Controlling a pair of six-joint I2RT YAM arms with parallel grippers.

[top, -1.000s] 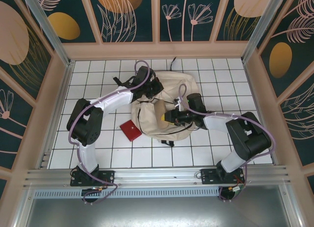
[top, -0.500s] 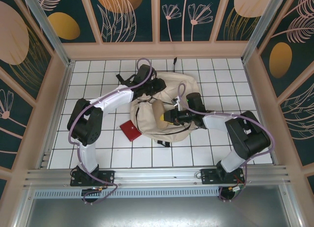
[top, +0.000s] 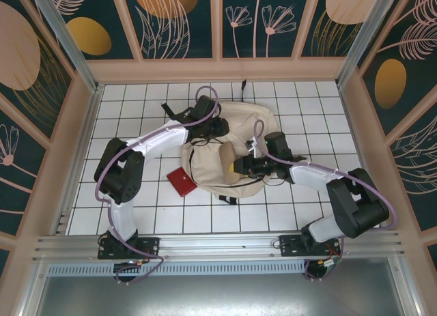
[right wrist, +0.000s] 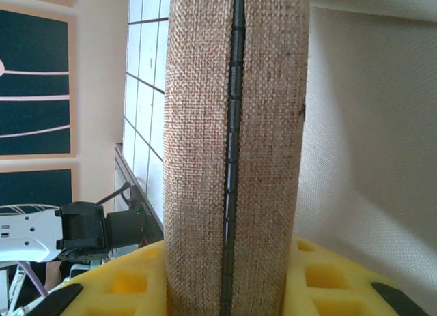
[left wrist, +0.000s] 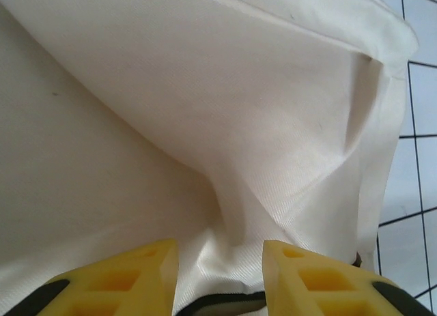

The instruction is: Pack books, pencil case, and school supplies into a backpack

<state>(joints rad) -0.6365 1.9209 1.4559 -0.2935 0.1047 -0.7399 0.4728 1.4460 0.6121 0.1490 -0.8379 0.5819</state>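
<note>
White tiled surface inside leaf-patterned walls, red school supplies flat beside backpack, 2 arms bent inward, left end effector parted over cream fabric, right end effector clamping tan pencil case over the backpack

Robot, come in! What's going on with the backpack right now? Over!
Left jaws open over backpack cloth. Right jaws shut on pencil case, over the backpack. Red square lies beside it, clear of both arms.
</note>
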